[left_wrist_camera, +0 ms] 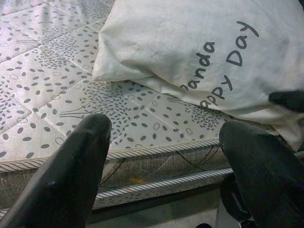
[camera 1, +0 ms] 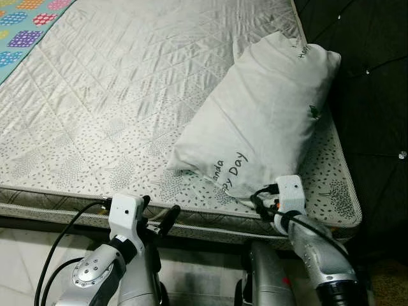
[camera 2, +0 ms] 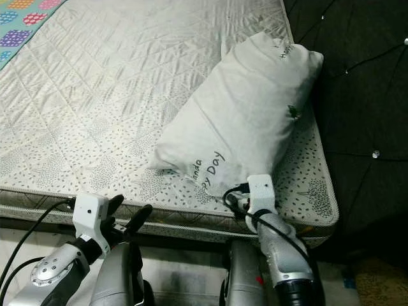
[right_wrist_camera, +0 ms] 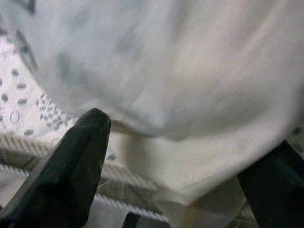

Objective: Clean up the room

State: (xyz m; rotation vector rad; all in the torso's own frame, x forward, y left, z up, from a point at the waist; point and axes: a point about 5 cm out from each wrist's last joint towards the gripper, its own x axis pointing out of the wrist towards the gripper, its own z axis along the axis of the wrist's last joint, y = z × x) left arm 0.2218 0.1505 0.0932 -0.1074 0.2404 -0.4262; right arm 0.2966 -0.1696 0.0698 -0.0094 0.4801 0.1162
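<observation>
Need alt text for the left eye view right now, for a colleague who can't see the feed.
A white pillow lies slanting on a bare quilted mattress, near its right end by the dark headboard. The right gripper is at the pillow's near corner, fingers open; the left gripper, also open, hovers at the mattress edge. A colourful blanket shows far left.

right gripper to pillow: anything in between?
Nothing visible. The right gripper is open at the mattress edge, its fingers spread on either side of the pillow's near corner with only air between. The left gripper sits open further along the edge.
</observation>
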